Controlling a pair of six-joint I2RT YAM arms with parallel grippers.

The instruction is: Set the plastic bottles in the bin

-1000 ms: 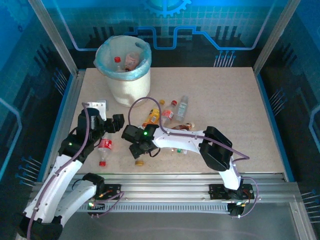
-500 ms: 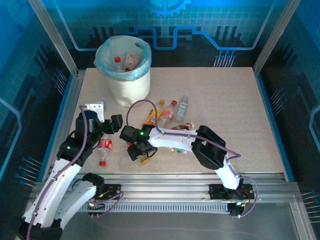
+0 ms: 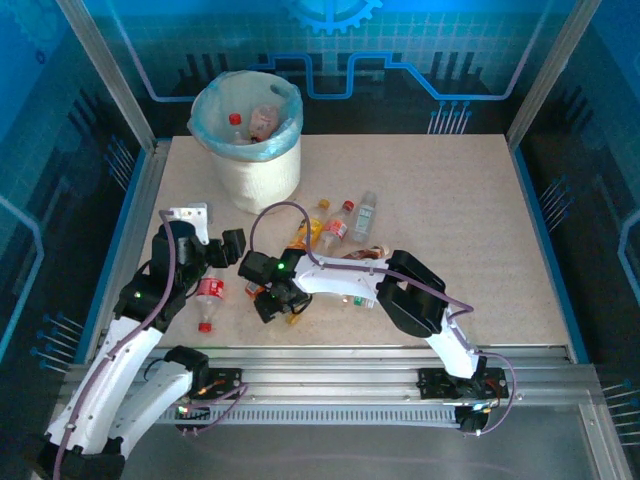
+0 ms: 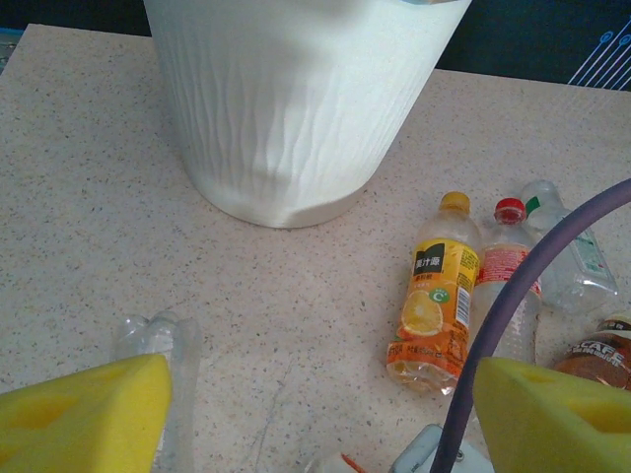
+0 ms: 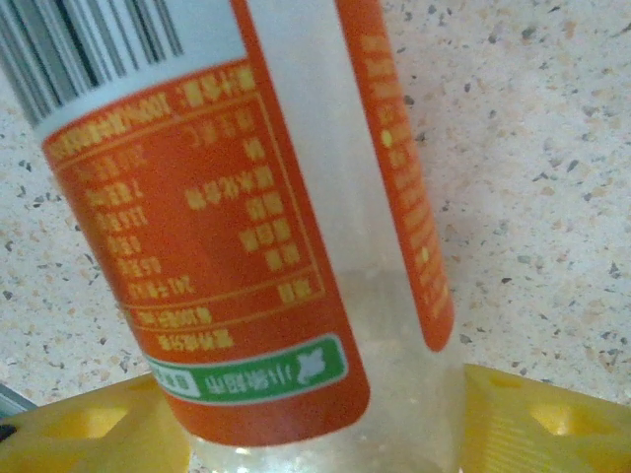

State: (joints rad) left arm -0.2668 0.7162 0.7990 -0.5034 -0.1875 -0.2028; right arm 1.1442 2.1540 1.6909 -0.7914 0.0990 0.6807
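2 pincers sit over the tabletop, the right one low, the left one well above it. the right pincer is closed on an orange-label bottle: its yellow pads press against either side of the clear lower body, and the speckled surface lies close behind it; whether the bottle is lifted cannot be told. the left pincer stands wide, with nothing between its 2 yellow pads, and a purple cable curves across in front of its right pad. ahead of it and a little to its left stands the bin, upright, its white wall rippled, with a light-blue liner folded over the rim and at least 2 binned bottles showing inside. ahead and to the right of the left pincer, 4 bottles lie side by side on the tabletop: a juice bottle with a yellow cap, just beside it a red-capped bottle, then a clear bottle with a green mark, and nearest the right pad a brown bottle. a red-label bottle lies just beside the left pincer, on the side toward the arm bases.
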